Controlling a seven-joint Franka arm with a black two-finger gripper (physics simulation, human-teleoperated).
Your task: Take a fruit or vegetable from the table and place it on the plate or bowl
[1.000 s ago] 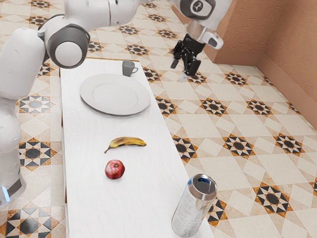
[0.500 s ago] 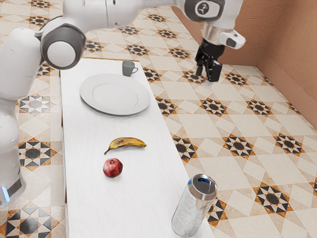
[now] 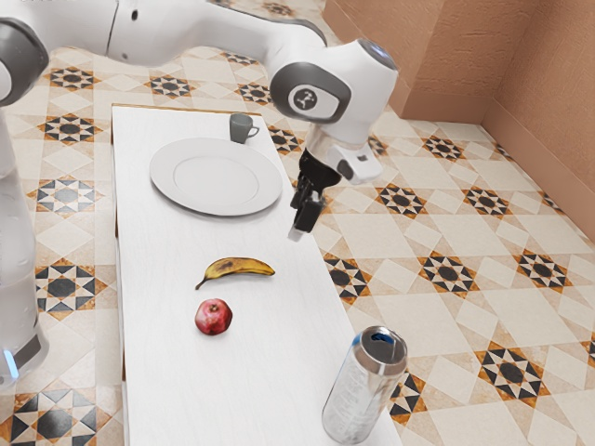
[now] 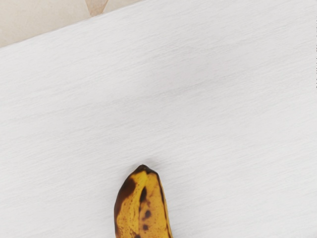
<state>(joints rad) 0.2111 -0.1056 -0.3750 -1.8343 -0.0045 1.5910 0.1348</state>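
Observation:
A spotted yellow banana (image 3: pixel 237 268) lies mid-table, with a red apple (image 3: pixel 214 317) just in front of it. The white plate (image 3: pixel 216 176) sits toward the table's far end. My gripper (image 3: pixel 299 226) hangs open and empty above the table's right edge in the exterior view, between the plate and the banana and to the right of both. The wrist view has the banana's (image 4: pixel 141 206) dark-tipped end on the white tabletop (image 4: pixel 198 99) just under my hand.
A grey mug (image 3: pixel 241 127) stands behind the plate at the far edge. A silver can (image 3: pixel 364 385) stands at the near right corner of the white table (image 3: pixel 270 372). Patterned tile floor lies beyond the table's right edge.
My arm has swung from high over the floor at the exterior view's right back and down toward the table, bringing the gripper close to the banana. The objects stay where they were.

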